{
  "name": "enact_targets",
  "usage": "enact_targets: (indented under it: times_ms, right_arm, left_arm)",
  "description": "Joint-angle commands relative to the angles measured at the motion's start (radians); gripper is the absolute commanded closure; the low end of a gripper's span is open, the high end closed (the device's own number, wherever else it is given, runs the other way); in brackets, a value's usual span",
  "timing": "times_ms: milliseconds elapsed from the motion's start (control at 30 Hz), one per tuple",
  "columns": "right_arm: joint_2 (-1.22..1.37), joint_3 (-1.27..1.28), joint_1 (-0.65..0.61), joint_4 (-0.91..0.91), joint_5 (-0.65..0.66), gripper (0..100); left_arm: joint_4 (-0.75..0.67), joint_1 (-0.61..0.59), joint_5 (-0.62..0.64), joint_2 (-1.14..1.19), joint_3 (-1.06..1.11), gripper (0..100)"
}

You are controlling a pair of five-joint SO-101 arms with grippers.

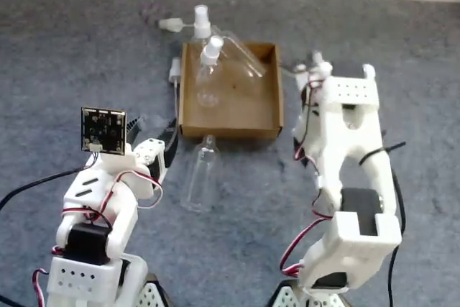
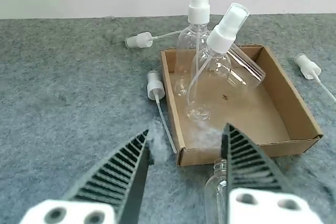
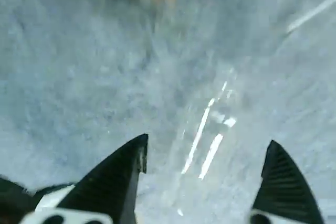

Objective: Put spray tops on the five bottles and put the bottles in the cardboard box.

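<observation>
The cardboard box [image 1: 267, 114] [image 2: 294, 109] sits at the table's middle back. Inside it a clear bottle with a white spray top [image 1: 209, 70] [image 2: 212, 69] leans, and another clear bottle [image 1: 243, 55] [image 2: 245, 70] lies beside it. A capped bottle [image 1: 201, 22] [image 2: 195, 22] stands at the box's far left corner. An uncapped bottle [image 1: 200, 175] [image 2: 215, 195] lies in front of the box. My left gripper [image 1: 167, 143] [image 2: 186, 132] is open just left of that bottle's neck. My right gripper [image 3: 207, 142] is open over a blurred clear bottle [image 3: 202, 153] on the carpet.
Loose spray tops lie on the grey carpet: one behind the box [image 1: 172, 25] [image 2: 139, 40], one along its left side [image 1: 175, 73] [image 2: 155, 88], one to its right [image 2: 307, 66]. The right arm [image 1: 348, 149] stands close to the box's right wall.
</observation>
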Motion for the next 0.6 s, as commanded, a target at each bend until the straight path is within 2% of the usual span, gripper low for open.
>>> enact_targets:
  times_ms: [0, 300, 567]
  right_arm:
    - [-0.073, -0.145, -0.059, -0.007, -0.012, 72.3]
    - [-0.038, -0.183, -0.308, -0.433, -0.011, 71.5]
    - [0.229, -0.197, -0.340, -0.723, -0.015, 70.2]
  left_arm:
    - [-0.005, -0.004, -0.006, -0.004, -0.002, 83]
    - [-0.014, -0.008, -0.006, -0.005, -0.002, 83]
    - [-0.017, -0.008, -0.006, -0.005, -0.001, 83]
